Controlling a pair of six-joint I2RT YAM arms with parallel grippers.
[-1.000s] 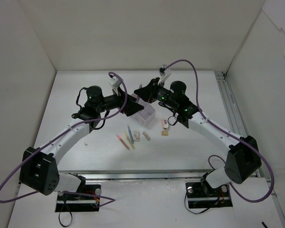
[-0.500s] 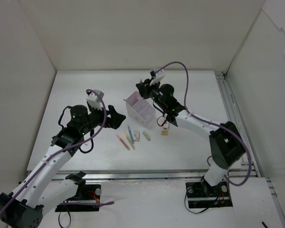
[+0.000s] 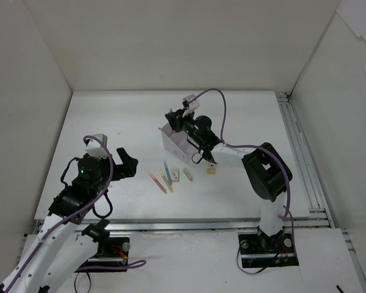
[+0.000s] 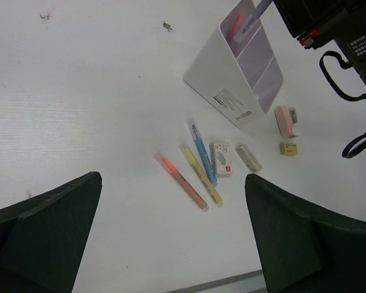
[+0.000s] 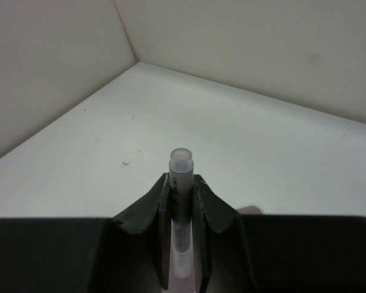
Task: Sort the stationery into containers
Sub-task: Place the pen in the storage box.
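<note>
standing on the table (image 4: 79,91), the box (image 4: 222,85) has a pink pen (image 4: 233,24) in its end part. my right pincer (image 5: 182,190) hangs just over that end, squeezed tight on a purple pen (image 5: 181,174). my left pincer (image 4: 174,235) is spread wide with nothing in it, well apart from the box. between it and the box lie an orange pen (image 4: 182,181), a yellow pen (image 4: 201,175) and a blue pen (image 4: 201,151), side by side. next to them sit a white eraser (image 4: 221,158), a grey eraser (image 4: 248,157), a pink eraser (image 4: 285,121) and a tan eraser (image 4: 288,148).

Top cam: fixed, high behind the arm bases (image 3: 262,244), looks down and forward over the whole table (image 3: 110,116). Left wrist cam: raised, tilted down, mid-range; shares box (image 4: 222,79) and loose pens (image 4: 201,174) with top. Right wrist cam: tight on its own fingers (image 5: 143,213), facing the far wall corner (image 5: 125,30).
</note>
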